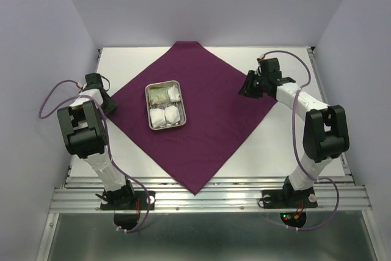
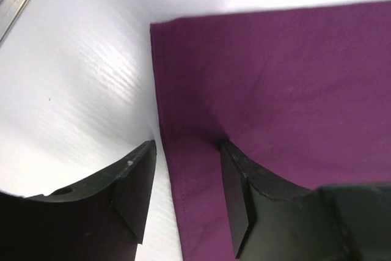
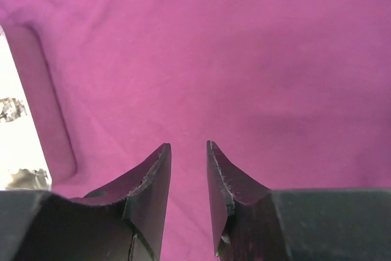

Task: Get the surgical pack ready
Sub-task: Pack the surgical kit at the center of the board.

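Surgical pack [image 1: 201, 132] lies flat like a diamond on the white table [image 1: 275, 151], pale walls [image 1: 183, 4] around. One side corner is by the left pincer [image 1: 110, 103], one by the right pincer [image 1: 249, 85] (purple, smooth). Up close, the left pincer [image 2: 186, 148] stands half open across its edge, gripping nothing. Up close, the right pincer [image 3: 188, 146] is above the purple, open a little, gripping nothing.

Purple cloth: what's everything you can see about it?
The purple cloth is large, matte fabric with stitched hems, spread flat on the white table like a diamond. A steel tray holding white gauze pads sits on it. The left gripper straddles its left edge, the right gripper hovers over its right corner, both open.
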Robot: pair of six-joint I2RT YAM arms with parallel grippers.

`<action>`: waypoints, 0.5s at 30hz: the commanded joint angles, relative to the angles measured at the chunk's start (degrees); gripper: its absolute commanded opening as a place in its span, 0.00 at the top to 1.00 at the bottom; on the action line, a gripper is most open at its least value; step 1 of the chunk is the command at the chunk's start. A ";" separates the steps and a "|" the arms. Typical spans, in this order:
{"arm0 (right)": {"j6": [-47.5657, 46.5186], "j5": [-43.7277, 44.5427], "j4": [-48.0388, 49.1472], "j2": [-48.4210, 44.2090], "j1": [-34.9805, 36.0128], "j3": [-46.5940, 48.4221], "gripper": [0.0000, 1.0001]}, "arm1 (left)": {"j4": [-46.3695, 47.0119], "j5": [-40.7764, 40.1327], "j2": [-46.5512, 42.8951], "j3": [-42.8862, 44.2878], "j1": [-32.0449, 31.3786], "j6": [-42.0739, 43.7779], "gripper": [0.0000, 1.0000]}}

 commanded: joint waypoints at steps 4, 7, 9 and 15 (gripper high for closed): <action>-1.10 -1.55 -0.54 3.10 6.59 7.52 0.61 | 1.61 3.70 5.42 2.67 0.21 0.58 0.72; -0.84 -1.55 -0.98 5.65 10.72 10.16 0.55 | 1.43 4.58 3.50 2.93 0.12 0.58 1.00; 0.21 -1.21 0.32 7.84 13.70 11.39 0.50 | 1.52 5.89 1.74 2.93 0.12 0.05 1.00; 8.45 -1.74 7.52 14.08 17.76 12.19 0.50 | 3.63 6.96 -8.71 2.06 -3.47 -0.92 1.00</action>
